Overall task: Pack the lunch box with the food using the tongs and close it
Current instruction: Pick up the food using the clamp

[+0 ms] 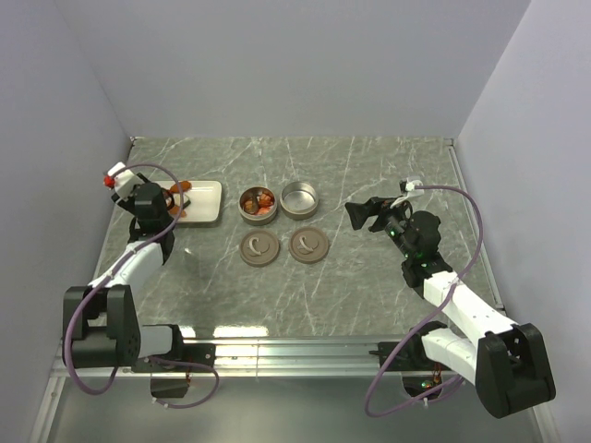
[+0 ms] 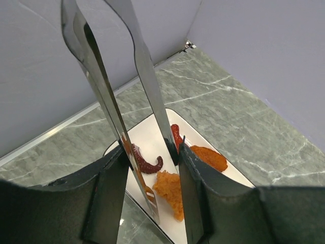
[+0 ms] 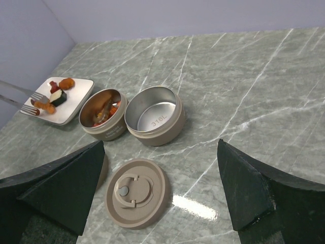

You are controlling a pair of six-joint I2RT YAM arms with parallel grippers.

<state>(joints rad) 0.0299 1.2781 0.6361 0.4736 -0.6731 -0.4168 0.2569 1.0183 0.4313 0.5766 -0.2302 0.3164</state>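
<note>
While two tins (image 1: 298, 199) stand open, two lids (image 1: 308, 245) lie near them.

A white rectangular plate (image 1: 207, 209) (image 2: 152, 136) (image 3: 70, 104) with rounded corners lies flat at the left rear of the worktop (image 1: 369, 286) (image 2: 244, 117) (image 3: 244, 76), a glossy grey-green marbled surface with white veins. Plain pale lilac-grey walls (image 1: 295, 65) close it in on three sides. A thin metal strip (image 2: 51, 131) runs along their foot. An aluminium rail (image 1: 295, 351) borders the near edge.
</note>
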